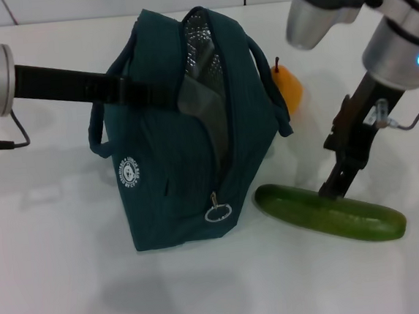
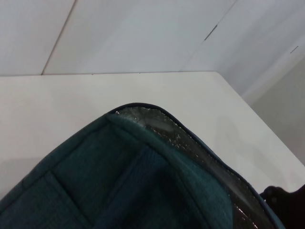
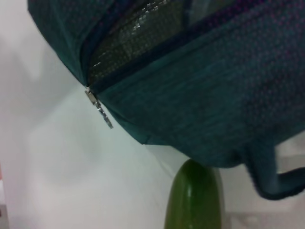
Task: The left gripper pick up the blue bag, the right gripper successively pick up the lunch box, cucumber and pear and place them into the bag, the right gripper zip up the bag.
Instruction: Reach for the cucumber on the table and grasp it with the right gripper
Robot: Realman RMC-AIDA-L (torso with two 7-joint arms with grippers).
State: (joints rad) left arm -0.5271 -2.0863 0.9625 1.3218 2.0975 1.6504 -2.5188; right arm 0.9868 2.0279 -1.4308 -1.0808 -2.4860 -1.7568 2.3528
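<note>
The blue bag (image 1: 174, 175) stands on the white table, its zipper open and the silver lining (image 1: 200, 47) showing. My left gripper (image 1: 166, 96) reaches in from the left and is shut on the rim of the bag's opening. The cucumber (image 1: 330, 211) lies flat on the table to the right of the bag. My right gripper (image 1: 332, 188) is moving toward its middle, open and still above it. The orange-yellow pear (image 1: 289, 85) sits behind the bag's right side, partly hidden. The lunch box is not in view. The right wrist view shows the cucumber's end (image 3: 194, 200) just below the bag (image 3: 214, 76).
The zipper pull with its ring (image 1: 217, 212) hangs at the bag's near end, also seen as the zipper pull (image 3: 99, 109) in the right wrist view. A carry strap (image 1: 278, 99) hangs on the bag's right side. White table (image 1: 74, 286) lies in front and to the left.
</note>
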